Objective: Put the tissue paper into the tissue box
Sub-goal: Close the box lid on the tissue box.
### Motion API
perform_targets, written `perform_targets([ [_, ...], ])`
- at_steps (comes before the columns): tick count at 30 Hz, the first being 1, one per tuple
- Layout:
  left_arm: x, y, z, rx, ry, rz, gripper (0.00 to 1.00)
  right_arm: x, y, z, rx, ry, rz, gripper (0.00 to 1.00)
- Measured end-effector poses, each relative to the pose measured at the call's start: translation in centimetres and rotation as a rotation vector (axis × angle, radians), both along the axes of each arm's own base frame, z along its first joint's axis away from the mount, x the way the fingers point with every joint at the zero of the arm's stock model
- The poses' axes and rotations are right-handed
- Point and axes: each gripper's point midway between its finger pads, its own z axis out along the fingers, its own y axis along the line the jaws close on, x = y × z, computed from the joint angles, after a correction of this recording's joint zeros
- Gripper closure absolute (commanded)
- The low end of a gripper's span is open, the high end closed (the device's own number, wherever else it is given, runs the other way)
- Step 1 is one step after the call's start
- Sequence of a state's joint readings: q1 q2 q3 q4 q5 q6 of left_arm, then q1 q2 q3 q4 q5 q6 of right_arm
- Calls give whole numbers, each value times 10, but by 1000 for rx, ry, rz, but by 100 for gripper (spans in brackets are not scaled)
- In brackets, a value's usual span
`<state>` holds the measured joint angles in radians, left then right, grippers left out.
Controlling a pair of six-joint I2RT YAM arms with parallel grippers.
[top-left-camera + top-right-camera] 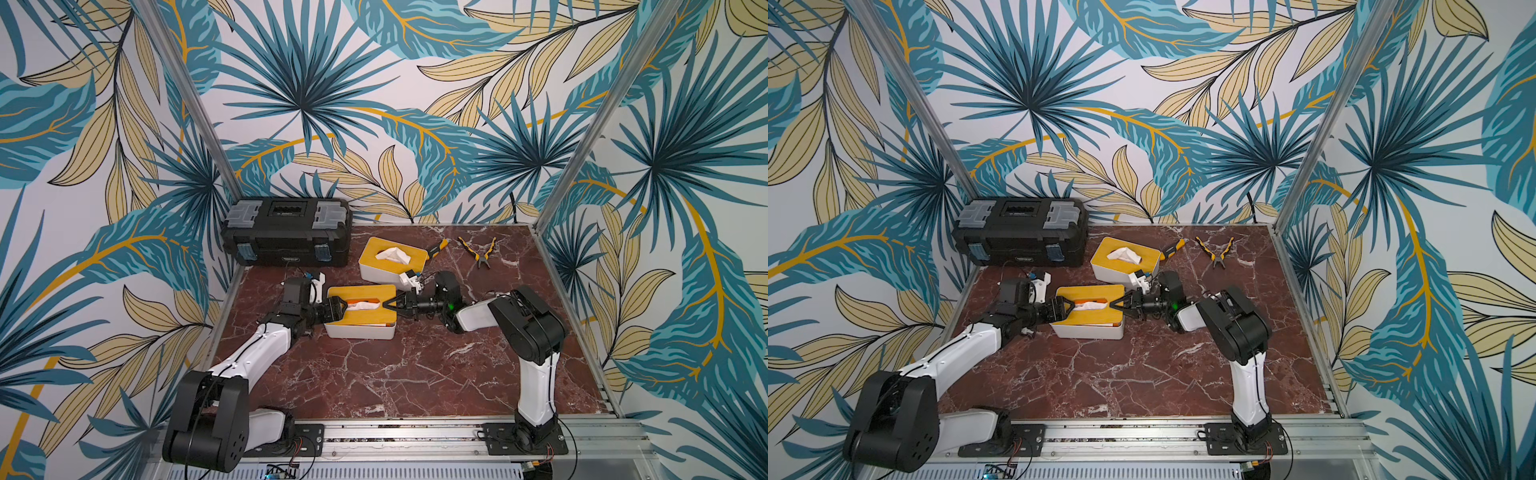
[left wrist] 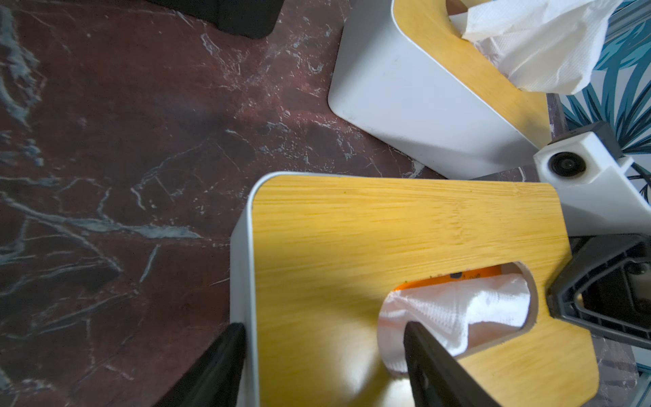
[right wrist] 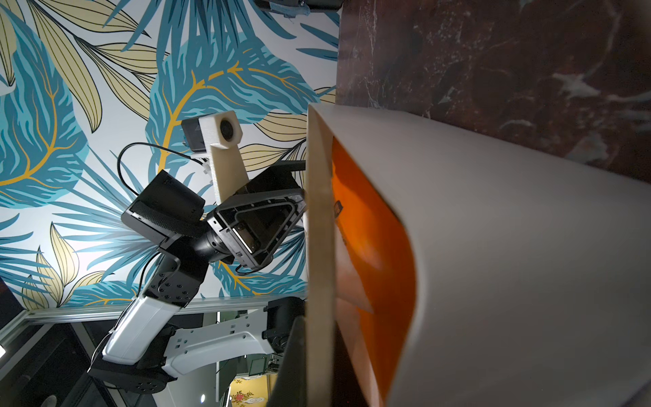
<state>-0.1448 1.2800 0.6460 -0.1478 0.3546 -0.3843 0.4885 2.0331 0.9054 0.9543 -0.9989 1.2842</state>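
The near tissue box (image 1: 359,330) (image 1: 1088,331) has a white body and a wooden lid (image 2: 387,239). White tissue paper (image 1: 360,306) (image 2: 458,310) lies crumpled in the lid's slot, above an orange inside. My left gripper (image 1: 340,309) (image 2: 324,327) is open at the box's left end. One of its fingers is beside the outer wall and the other rests on the tissue at the slot. My right gripper (image 1: 388,304) (image 3: 318,338) is shut on the lid's right edge (image 3: 318,211), which is raised a little off the body.
A second tissue box (image 1: 374,272) (image 2: 405,91) with tissue sticking up stands just behind. A black toolbox (image 1: 286,232) sits at the back left. Yellow-handled pliers (image 1: 478,249) and another yellow-handled tool (image 1: 438,248) lie at the back right.
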Motion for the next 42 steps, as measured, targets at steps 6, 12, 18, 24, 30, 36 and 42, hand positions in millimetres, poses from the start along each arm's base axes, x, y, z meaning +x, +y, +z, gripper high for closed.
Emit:
perform_targets([
  [6, -1, -1, 3, -10, -6, 2, 21, 0, 0, 0, -5, 7, -4, 100],
  [12, -4, -1, 7, -20, -17, 4, 19, 0, 0, 0, -6, 11, -6, 100],
  [18, -5, -1, 9, -25, -32, 2, 18, 1, -1, 1, -5, 25, -13, 100],
  [24, -8, -2, 13, -31, -45, -4, 16, -1, -2, 5, -16, 56, -21, 100],
  [30, -11, -5, 19, -46, -63, -18, 15, -6, -5, 16, -61, 63, -35, 100],
  [36, -16, -11, 26, -70, -77, -37, 14, -14, -9, 24, -126, 20, -40, 100],
  [42, -17, -11, 27, -75, -79, -37, 14, -15, -9, 24, -122, 16, -41, 100],
])
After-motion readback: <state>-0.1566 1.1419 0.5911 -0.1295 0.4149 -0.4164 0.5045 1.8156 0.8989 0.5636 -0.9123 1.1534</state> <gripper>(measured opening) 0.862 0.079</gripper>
